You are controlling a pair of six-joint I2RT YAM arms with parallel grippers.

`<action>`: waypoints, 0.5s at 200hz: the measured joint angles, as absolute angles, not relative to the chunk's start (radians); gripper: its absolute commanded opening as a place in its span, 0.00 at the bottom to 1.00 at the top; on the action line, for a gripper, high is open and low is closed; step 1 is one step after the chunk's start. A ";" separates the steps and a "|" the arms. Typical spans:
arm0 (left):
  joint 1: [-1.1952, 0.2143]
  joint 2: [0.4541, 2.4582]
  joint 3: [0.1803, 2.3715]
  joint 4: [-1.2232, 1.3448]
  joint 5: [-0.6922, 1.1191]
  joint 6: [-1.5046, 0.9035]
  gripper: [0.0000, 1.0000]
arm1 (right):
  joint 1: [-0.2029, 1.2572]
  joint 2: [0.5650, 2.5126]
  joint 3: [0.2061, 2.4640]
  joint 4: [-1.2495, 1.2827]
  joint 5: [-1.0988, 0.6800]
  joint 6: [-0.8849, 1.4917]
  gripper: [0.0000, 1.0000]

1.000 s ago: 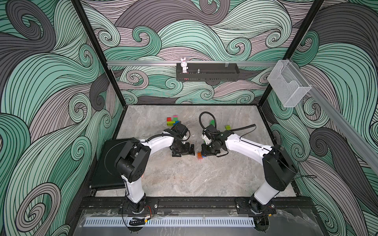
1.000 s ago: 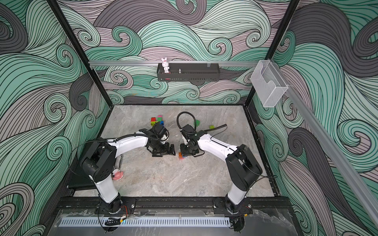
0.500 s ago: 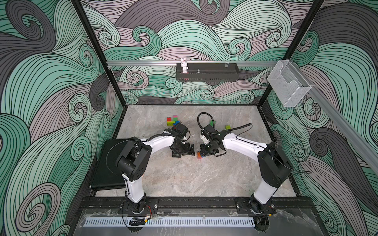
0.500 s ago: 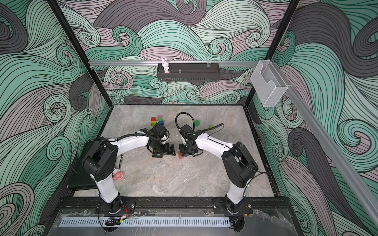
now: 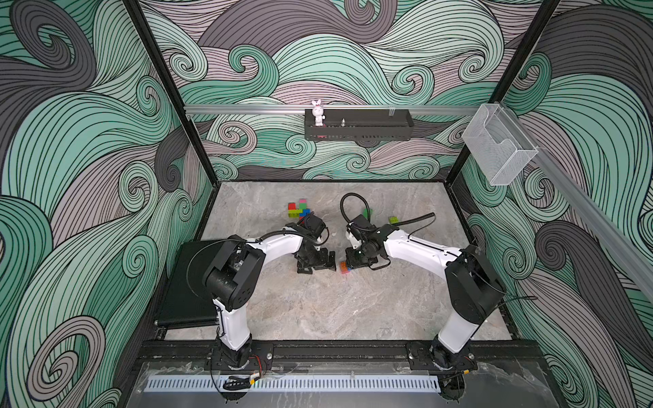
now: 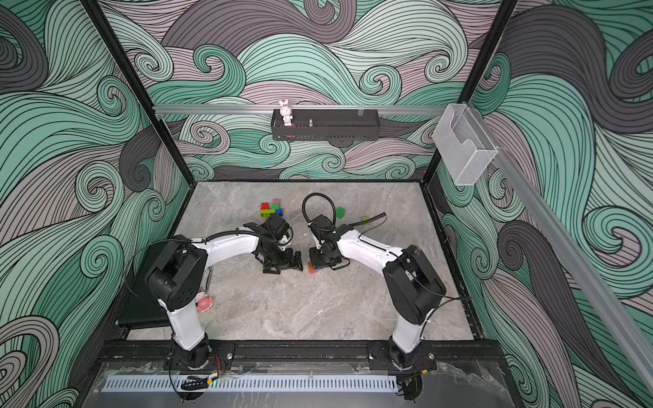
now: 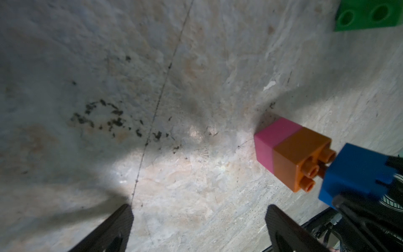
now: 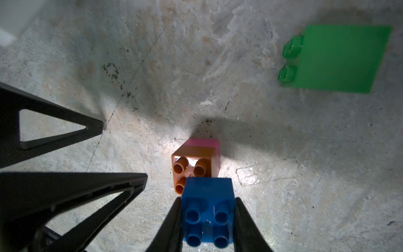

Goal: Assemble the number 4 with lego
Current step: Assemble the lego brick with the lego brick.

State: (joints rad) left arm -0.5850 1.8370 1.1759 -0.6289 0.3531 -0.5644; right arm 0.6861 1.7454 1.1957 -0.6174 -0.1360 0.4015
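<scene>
Your right claw [image 8: 208, 204] is clamped partway on a blue square studded plastic brick [image 8: 207, 216]; orange-on-pink plastic brick stack [image 8: 192, 159] sits just past its tips. Your left claw [image 7: 199, 210] gapes wide, empty, beside that stack.

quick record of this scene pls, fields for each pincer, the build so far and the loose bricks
left pincer: open, empty, low over the table
right pincer: shut on blue brick
build so far: orange brick on pink brick, upright, studs up
blue brick position: just over the orange studs, not seated
green brick: on its side, apart from the others
far bricks: small mixed cluster near the back of the table
</scene>
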 measured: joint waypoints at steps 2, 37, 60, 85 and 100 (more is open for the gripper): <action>-0.585 1.837 1.176 -0.628 0.353 -0.565 0.99 | 0.686 1.746 1.197 -0.617 -0.135 0.402 0.00; -0.585 1.839 1.176 -0.629 0.353 -0.567 0.99 | 0.686 1.752 1.229 -0.610 -0.131 0.401 0.00; -0.585 1.843 1.178 -0.630 0.353 -0.567 0.99 | 0.686 1.753 1.237 -0.611 -0.128 0.392 0.00; -0.585 1.847 1.178 -0.632 0.353 -0.567 0.99 | 0.686 1.766 1.253 -0.624 -0.118 0.364 0.00; -0.585 1.847 1.178 -0.632 0.353 -0.567 0.99 | 0.686 1.777 1.259 -0.636 -0.112 0.349 0.00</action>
State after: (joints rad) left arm -0.5850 1.8465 1.1782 -0.6323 0.3534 -0.5671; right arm 0.6865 1.7771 1.2594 -0.6361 -0.1123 0.3489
